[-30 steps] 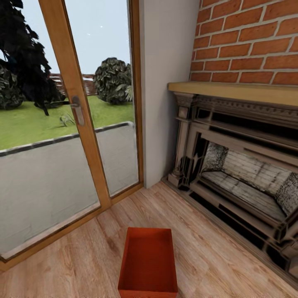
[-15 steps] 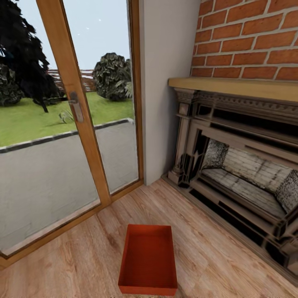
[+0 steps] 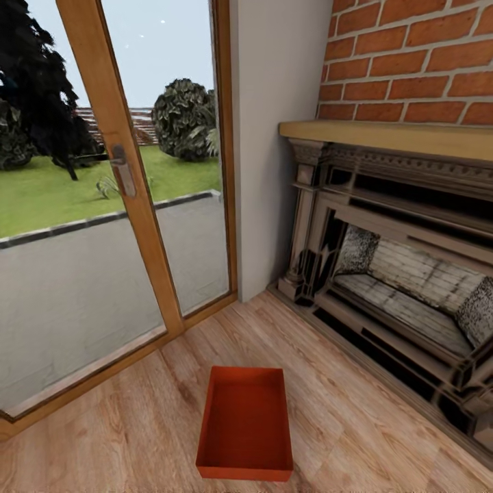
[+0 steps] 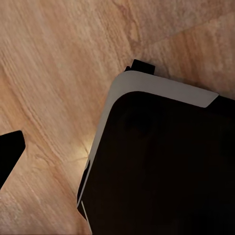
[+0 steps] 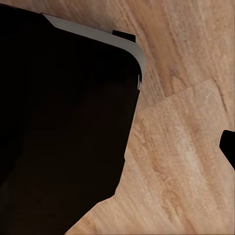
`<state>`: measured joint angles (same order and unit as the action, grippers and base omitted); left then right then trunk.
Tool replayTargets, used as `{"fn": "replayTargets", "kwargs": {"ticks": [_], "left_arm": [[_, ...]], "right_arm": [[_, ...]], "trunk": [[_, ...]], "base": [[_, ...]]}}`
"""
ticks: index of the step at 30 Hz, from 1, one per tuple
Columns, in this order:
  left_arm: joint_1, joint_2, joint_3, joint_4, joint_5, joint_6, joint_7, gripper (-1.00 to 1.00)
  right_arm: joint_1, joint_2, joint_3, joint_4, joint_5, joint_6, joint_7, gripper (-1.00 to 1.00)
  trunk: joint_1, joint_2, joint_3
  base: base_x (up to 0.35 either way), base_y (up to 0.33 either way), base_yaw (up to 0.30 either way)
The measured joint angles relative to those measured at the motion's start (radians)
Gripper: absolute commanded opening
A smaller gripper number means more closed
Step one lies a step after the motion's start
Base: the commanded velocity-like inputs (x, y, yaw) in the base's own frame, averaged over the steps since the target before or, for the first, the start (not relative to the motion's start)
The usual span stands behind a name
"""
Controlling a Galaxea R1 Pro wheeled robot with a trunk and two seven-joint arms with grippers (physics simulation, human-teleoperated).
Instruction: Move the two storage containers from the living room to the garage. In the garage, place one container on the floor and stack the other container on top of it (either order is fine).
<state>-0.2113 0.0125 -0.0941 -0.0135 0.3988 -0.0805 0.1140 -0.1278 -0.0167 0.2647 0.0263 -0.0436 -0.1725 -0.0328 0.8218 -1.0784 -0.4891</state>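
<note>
1. On the light wood-plank floor (image 3: 356,438) of the living room, low in the head view, one red-orange storage container (image 3: 245,424) sits open side up and holds nothing, its long axis running away from us.
2. We judge the task to be at its very start: this container is not yet lifted, it is nowhere near the garage, and nothing is stacked. We cannot place the second container from these pictures.
3. Both carries, the setting down on the garage floor and the stacking are all left to do.
4. In the left wrist view we see plank flooring, a dark rounded panel with a pale rim (image 4: 161,161) and a dark tip at the picture's edge; the right wrist view shows a similar dark panel (image 5: 63,122) over the planks. We cannot tell whether either arm's jaws are released or clenched.
5. Edges to mind: the glass door in its wooden frame (image 3: 130,198) stands beyond the container on the left, and the brick fireplace (image 3: 404,274) with its pale mantel and dark hearth runs along the right.
6. Bare planks lie on both sides of the container, so we judge there is room to approach it and to bring an arm down each side.
</note>
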Motion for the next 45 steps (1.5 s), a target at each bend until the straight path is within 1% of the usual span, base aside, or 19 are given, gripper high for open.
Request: {"fn": "replayTargets", "kwargs": {"ticks": [12,45], "left_arm": [[0.0,0.001,0.0,0.0,0.0,0.0,0.0,1.0],[0.0,0.001,0.0,0.0,0.0,0.0,0.0,1.0]], "right_arm": [[0.0,0.001,0.0,0.0,-0.004,0.003,-0.006,1.0],[0.0,0.001,0.002,0.001,0.004,0.001,-0.009,1.0]], "trunk": [[0.0,0.0,-0.019],[0.0,0.0,-0.073]], "base": [[0.0,0.0,0.0],[0.0,0.0,0.0]]}}
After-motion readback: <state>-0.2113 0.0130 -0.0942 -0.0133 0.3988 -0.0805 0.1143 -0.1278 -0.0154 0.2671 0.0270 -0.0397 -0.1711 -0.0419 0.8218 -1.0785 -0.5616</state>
